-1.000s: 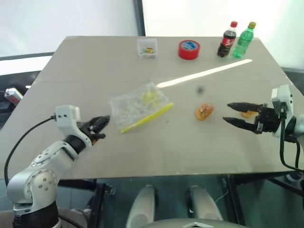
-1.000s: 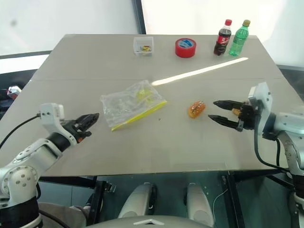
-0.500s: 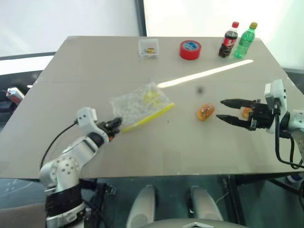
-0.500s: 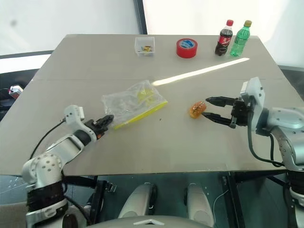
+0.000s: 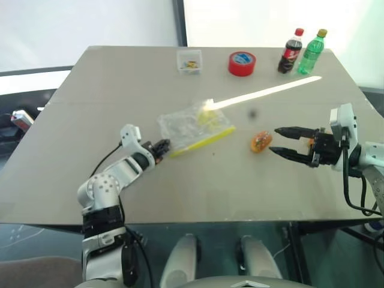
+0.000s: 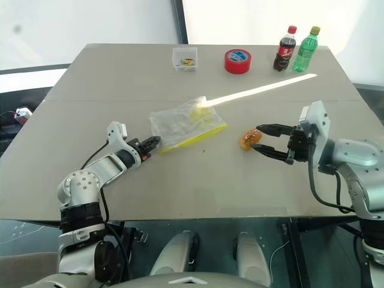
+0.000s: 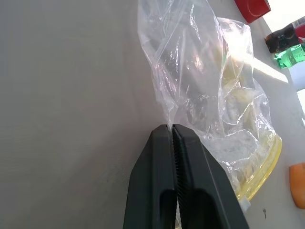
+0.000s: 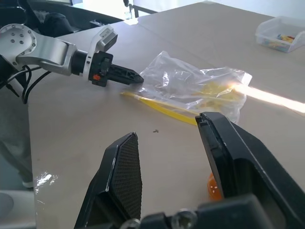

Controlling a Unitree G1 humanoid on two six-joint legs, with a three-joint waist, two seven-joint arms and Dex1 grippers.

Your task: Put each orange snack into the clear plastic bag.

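The clear plastic bag (image 5: 195, 123), crinkly with a yellow strip, lies mid-table. My left gripper (image 5: 162, 146) is at the bag's near-left corner with its jaws shut. In the left wrist view the film (image 7: 200, 81) runs right into the closed tips (image 7: 170, 128). An orange snack (image 5: 260, 141) lies to the right of the bag. My right gripper (image 5: 276, 140) is open and level, its fingertips just short of that snack. The snack shows low between the fingers (image 8: 125, 176) in the right wrist view. A second bit of orange (image 5: 310, 143) peeks out behind the right gripper's fingers.
At the table's far edge stand a small clear box (image 5: 189, 60), a red tape roll (image 5: 242, 62), a cola bottle (image 5: 290, 42) and a green bottle (image 5: 313, 42). A bright strip of sunlight (image 5: 270, 91) crosses the grey table (image 5: 120, 90).
My left arm reached forward and right to the bag's corner and its jaws closed. The bag slid to the right. The right gripper has hardly moved and stays open.
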